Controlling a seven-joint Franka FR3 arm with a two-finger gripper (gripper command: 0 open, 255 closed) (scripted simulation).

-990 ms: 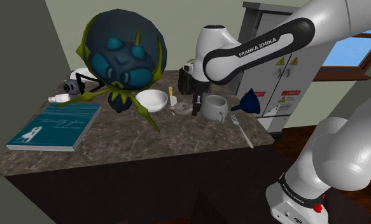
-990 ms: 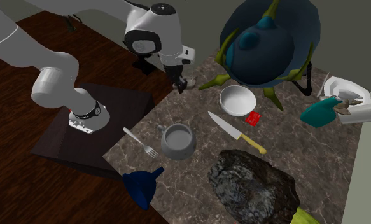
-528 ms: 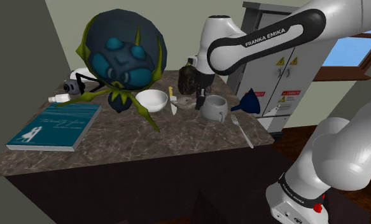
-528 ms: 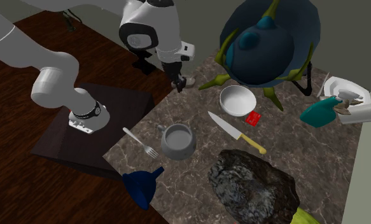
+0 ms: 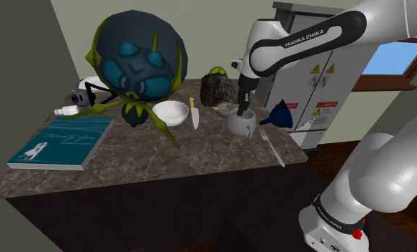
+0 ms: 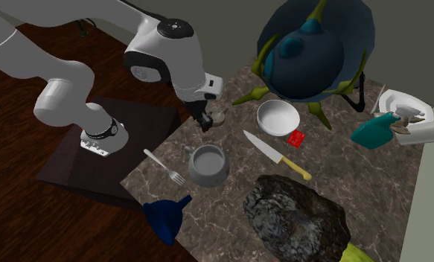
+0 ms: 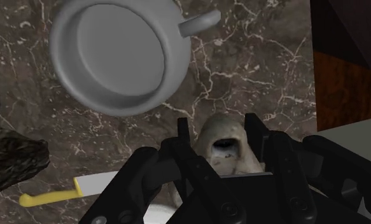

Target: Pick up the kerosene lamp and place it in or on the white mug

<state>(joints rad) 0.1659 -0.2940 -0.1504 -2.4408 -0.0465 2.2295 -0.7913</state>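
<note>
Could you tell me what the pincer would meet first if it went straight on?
Probably the marble counter beside the mug, not the mug itself, with the lamp clasped in the pincer touching down first; depth is hard to judge.

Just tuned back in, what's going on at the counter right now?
The arm's end effector is shut on the small pale kerosene lamp, holding it over the marbled counter. The grey mug stands upright and empty close by, off to one side of the lamp rather than under it. The lamp is not yet placed.
</note>
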